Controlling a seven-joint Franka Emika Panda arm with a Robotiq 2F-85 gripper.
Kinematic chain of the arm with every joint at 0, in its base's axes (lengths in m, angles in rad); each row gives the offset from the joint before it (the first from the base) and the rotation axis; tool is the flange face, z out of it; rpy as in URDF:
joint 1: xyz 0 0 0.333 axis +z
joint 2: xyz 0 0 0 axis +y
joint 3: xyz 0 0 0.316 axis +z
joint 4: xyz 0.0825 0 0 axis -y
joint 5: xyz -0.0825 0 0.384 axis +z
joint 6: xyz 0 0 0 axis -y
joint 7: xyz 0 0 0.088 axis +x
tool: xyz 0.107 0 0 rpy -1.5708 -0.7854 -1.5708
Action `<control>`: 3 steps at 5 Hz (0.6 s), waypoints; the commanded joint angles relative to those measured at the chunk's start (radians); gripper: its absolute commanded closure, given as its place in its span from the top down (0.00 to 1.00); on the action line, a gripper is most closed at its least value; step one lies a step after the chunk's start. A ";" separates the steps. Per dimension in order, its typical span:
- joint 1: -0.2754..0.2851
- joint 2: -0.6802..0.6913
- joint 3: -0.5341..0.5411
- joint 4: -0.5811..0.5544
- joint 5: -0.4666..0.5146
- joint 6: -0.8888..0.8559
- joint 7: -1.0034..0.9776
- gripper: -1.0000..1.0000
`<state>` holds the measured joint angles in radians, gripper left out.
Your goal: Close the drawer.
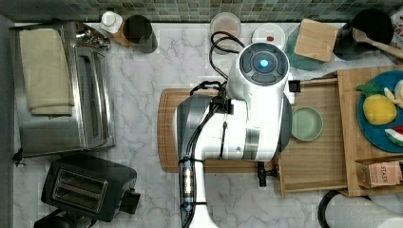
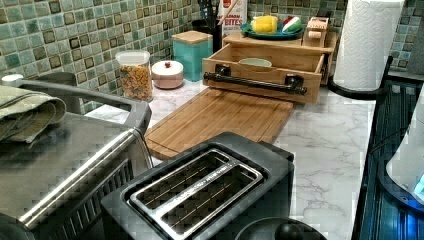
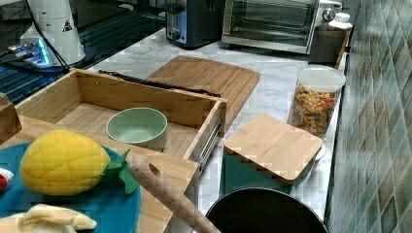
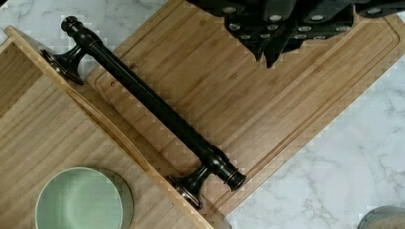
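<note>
While the drawer (image 3: pixel 92 104) sits pulled out w/ a green bowl (image 3: pixel 137 127) inside, can't tell jaws' state.

Bamboo drawer (image 2: pixel 260 75) pulled open, black bar handle.

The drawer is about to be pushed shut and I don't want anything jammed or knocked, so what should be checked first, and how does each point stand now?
1. Light-wood drawer stands pulled out, needing the push: ok.
2. Pale green round bowl sits inside, rim below the drawer walls in the right view: ok.
3. Long black bar handle is bare, nothing touching it: ok.
4. Flat wooden cutting board lies in front of the drawer, under the handle: ok for a push inward.
5. Gripper fingers' state: cannot tell.
6. Runner along the drawer's side looks unobstructed: ok.
</note>
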<state>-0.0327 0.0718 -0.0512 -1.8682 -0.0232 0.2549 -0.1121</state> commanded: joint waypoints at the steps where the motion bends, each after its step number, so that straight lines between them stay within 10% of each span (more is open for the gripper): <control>1: 0.001 0.000 -0.001 -0.001 0.000 0.000 0.000 0.00; 3: 0.006 -0.129 0.018 -0.217 0.096 0.173 -0.401 0.00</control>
<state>-0.0306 0.0463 -0.0533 -1.9883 0.0117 0.4441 -0.4688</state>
